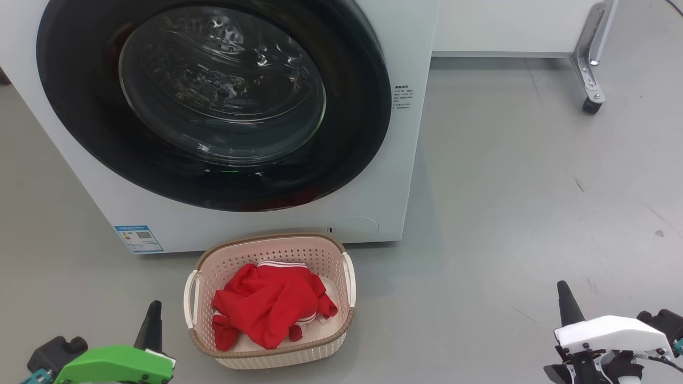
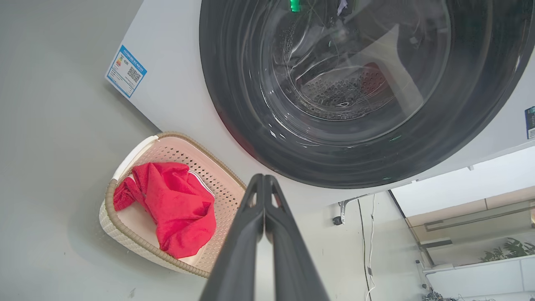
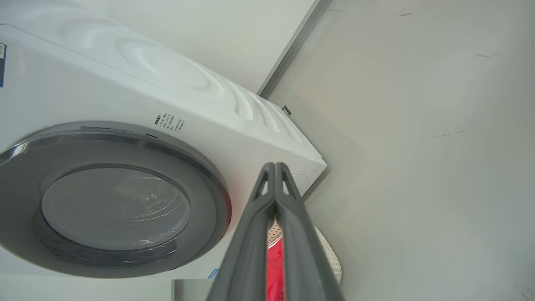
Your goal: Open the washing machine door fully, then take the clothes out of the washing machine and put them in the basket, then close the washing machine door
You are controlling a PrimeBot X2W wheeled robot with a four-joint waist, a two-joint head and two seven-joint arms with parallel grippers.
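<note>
Clothes (image 1: 272,306) sit in the basket (image 1: 267,237) beside the left gripper (image 1: 154,312), right gripper (image 1: 564,293) far off, both clenched empty, but the door (image 1: 221,90) ahead may pop open if not clicked.

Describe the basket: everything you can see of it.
The basket is a small cream-white rounded rectangle, plastic by its look, with perforated walls, a brown woven-look rim and a white handle on each of two opposite sides. It stands upright on the grey floor, just in front of the washing machine; whether the two touch cannot be told. A red garment with white striped bands lies crumpled inside it.
</note>
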